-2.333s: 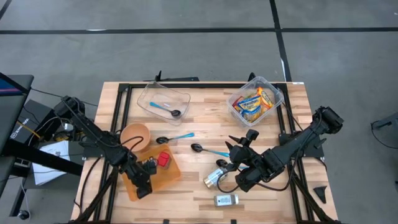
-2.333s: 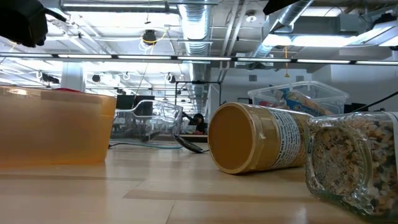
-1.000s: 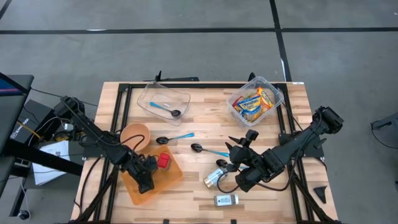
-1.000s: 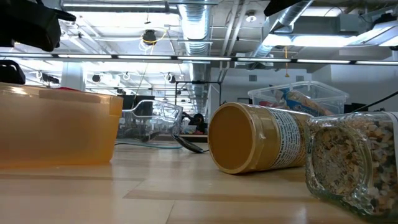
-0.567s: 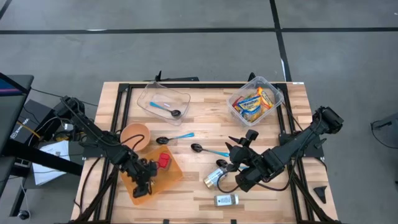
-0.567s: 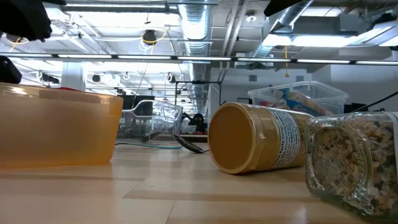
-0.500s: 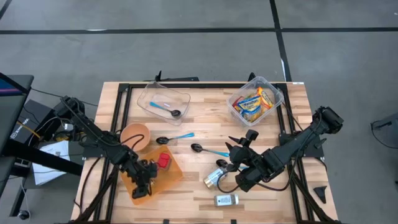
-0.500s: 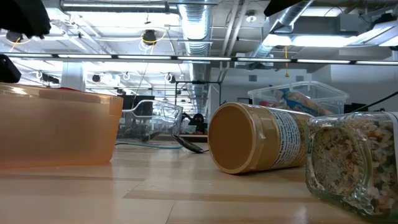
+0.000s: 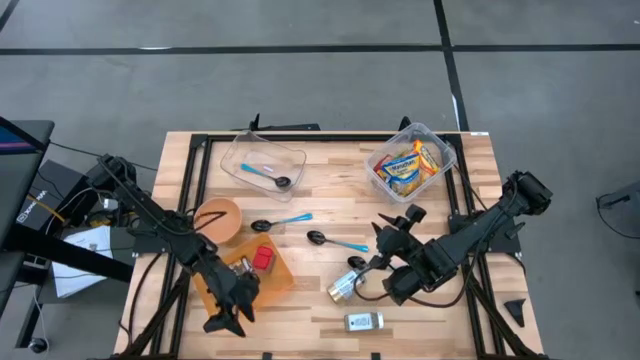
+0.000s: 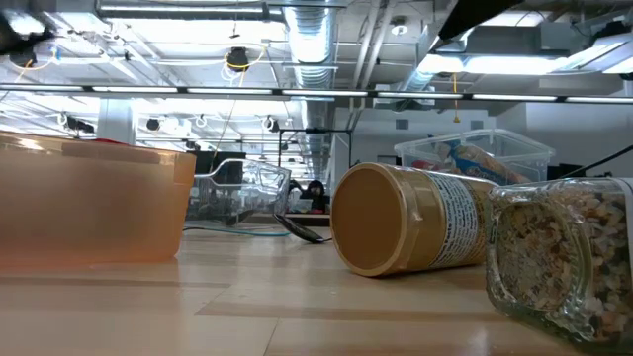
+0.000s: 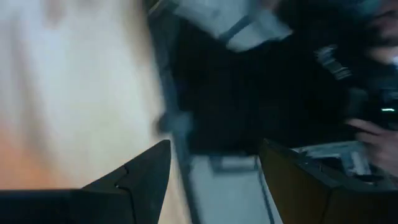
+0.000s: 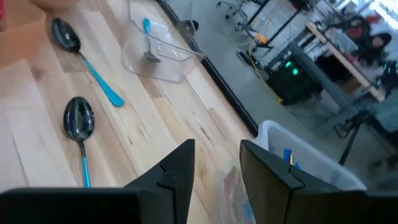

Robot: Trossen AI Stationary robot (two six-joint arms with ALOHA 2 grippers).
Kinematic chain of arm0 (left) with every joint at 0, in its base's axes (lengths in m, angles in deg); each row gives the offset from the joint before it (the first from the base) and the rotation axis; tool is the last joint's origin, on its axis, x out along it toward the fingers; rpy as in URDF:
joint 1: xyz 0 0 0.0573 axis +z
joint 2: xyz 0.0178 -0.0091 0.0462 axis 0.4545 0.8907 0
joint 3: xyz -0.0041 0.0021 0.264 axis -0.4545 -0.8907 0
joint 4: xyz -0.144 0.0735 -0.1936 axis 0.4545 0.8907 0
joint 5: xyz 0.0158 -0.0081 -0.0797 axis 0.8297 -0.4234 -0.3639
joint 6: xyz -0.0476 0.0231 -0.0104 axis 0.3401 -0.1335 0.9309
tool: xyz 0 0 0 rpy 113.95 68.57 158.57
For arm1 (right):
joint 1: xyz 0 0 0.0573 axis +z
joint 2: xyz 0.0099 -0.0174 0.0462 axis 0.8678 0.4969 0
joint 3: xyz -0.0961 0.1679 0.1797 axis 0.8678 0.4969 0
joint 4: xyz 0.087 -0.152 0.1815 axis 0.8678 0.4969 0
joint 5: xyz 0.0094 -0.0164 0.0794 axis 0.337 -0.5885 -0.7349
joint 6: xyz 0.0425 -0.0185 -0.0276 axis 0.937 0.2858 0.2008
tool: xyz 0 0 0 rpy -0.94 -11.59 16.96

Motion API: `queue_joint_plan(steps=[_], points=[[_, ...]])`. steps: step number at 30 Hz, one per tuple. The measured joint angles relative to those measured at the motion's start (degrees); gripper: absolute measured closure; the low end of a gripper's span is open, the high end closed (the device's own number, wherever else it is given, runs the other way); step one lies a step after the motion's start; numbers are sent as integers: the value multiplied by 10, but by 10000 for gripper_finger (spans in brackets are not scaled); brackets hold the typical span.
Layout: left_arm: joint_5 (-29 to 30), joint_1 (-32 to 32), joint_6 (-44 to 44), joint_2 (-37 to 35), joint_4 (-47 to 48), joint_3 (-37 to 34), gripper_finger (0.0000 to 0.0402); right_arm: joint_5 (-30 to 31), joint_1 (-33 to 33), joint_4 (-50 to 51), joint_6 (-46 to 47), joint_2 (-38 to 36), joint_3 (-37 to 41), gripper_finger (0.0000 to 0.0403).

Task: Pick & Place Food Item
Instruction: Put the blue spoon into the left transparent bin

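- High view: the red food item (image 9: 262, 258) lies in the orange tray (image 9: 272, 281) at the front left of the surface (image 9: 330, 200). It looks blocky, and its long axis cannot be made out.
- The left gripper (image 9: 225, 320) hangs over the tray's front left corner, apart from the item. The right gripper (image 9: 400, 225) hovers right of centre, above one jar (image 9: 345, 285) that lies on its side with its long axis on a diagonal.
- Counted: two jars, the second (image 9: 364, 321) near the front edge; four blue-handled spoons, one in the clear tray (image 9: 262, 160) and three on the surface; one orange bowl (image 9: 218, 215); one tub of snack packs (image 9: 410, 165).
- Low view: the lying jar points its brown lid toward the camera and leftward; the second jar holds grains.
- Left wrist view: blurred, with the fingers (image 11: 143, 174) wide apart and nothing between them.
- Right wrist view: the fingers (image 12: 180, 168) stand narrowly apart, empty, above two of the loose spoons.
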Motion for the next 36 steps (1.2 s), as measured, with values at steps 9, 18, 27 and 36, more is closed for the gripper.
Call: queue_joint_plan(steps=[9,18,27,36], points=[[143,10,-238,-69,-214,1,188,-74,-57,14,112,5,0,280],[452,2,-664,-218,-215,1,214,-157,-93,-17,36,26,20,280],[489,-1,-668,-240,-200,-17,204,-286,-38,-29,39,26,95,280],[489,4,-688,-186,-255,-64,206,-314,-15,-117,-3,26,135,280]])
